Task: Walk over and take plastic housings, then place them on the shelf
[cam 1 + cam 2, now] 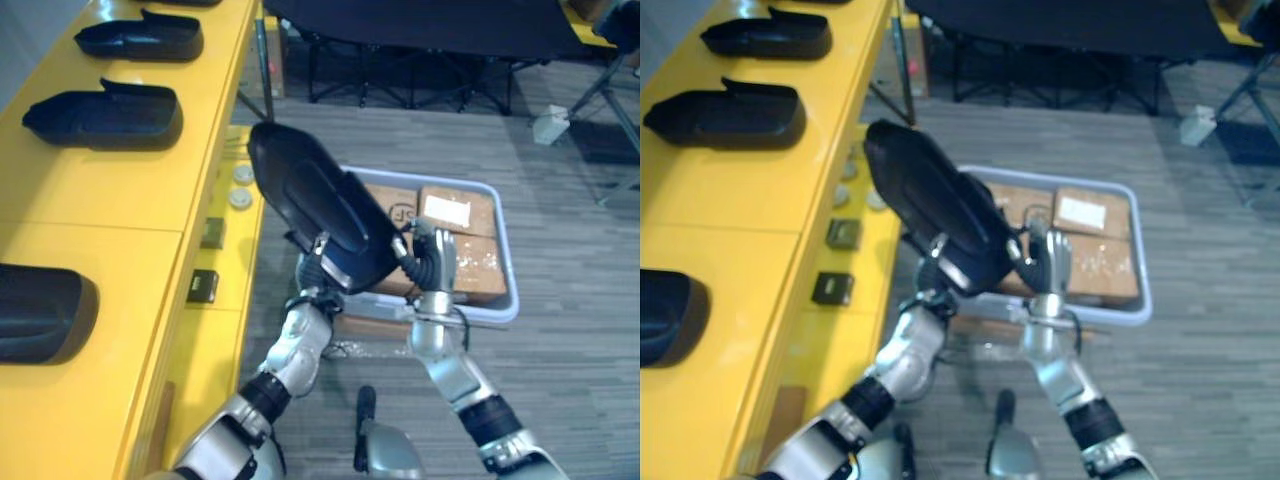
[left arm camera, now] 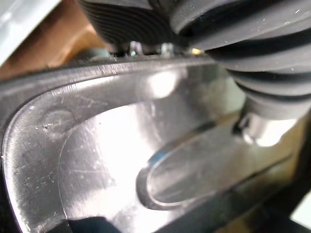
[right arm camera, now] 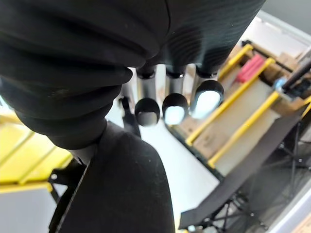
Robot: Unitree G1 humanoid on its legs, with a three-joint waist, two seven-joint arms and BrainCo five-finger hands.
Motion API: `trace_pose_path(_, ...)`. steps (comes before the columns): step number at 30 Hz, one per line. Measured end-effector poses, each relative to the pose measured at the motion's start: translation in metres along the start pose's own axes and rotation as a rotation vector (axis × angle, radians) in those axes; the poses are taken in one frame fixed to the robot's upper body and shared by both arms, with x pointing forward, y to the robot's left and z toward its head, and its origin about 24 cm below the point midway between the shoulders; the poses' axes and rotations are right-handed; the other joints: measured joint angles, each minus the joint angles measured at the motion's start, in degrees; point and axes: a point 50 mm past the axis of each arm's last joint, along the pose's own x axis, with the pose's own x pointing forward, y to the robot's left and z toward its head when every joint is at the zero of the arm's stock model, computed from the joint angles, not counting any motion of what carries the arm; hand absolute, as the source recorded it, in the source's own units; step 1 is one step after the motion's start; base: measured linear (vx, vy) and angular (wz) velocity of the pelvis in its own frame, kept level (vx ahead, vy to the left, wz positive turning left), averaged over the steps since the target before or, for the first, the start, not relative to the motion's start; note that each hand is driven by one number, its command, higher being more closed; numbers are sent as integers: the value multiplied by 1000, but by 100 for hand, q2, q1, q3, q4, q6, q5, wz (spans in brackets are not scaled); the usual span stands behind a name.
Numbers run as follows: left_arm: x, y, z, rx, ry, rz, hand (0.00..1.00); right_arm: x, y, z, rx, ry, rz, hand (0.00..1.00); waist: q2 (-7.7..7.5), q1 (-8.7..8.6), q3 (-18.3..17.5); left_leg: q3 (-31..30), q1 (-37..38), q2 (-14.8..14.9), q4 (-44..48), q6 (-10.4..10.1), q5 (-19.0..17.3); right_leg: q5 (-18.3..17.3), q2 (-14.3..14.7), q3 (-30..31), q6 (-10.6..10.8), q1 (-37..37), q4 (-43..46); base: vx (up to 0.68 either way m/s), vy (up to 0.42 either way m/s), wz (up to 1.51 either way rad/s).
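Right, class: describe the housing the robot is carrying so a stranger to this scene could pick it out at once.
Find the long yellow shelf on the robot's left, where other black housings lie flat. Beside its edge, over the grey bin of cardboard boxes, the left hand and right hand hold one black housing between them. It alone is off the shelf, tilted in mid-air.

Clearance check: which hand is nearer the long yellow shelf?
Left. Left hand is at the black plastic housing's lower end, beside the yellow shelf; right hand is farther out, over the grey plastic tray.
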Motion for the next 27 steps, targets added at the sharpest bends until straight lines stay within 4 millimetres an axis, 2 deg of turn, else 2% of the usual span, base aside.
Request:
trace_pose_path(1,-1,1,0,8,-4,-1,100,-2,0,0,4,-3,3,0,-27,3,-33,2,18,-2,-27,-4,12,0,2,0,0,6,-10,0,0,0)
trace_pose_path(7,-5,3,9,133,-68,-32,100,-16,-4,-3,39,-11,26,0,-84,29,-218,23,79,-10,-77,-14,23,1,7,9,1,17,-34,-4,1,-2)
trace_pose_path(11,-13,-9,31,386,-230,-93,100,-44,1,-4,106,3,111,0,-95,111,-298,33,215,-13,-122,-19,25,0,7,15,0,132,-43,-42,4,-1)
trace_pose_path(15,-29,-16,42,503,-349,-116,100,-59,4,2,188,26,145,0,-97,117,-468,87,239,-6,-162,-19,26,-2,21,36,1,125,-49,-55,-7,-6)
trace_pose_path(19,-44,-17,62,501,-506,-38,100,-54,4,26,370,-3,203,0,-85,164,-702,304,261,33,-139,-22,23,18,107,251,10,-11,-49,-60,-26,-26)
trace_pose_path(23,-52,-13,79,529,-634,49,100,-48,2,37,494,0,250,0,-53,253,-821,449,362,88,-68,-69,-30,33,195,399,-4,4,-48,-57,-9,-25)
trace_pose_path(26,-60,-4,89,582,-717,153,100,-36,-12,41,640,36,181,0,15,261,-877,487,431,97,-54,-64,-50,35,211,474,-2,20,-48,-61,-7,-12)
trace_pose_path(27,-62,4,90,603,-726,205,100,-29,-22,38,705,63,109,0,54,258,-901,502,435,99,-13,-60,-79,36,211,500,1,21,-48,-73,13,-12)
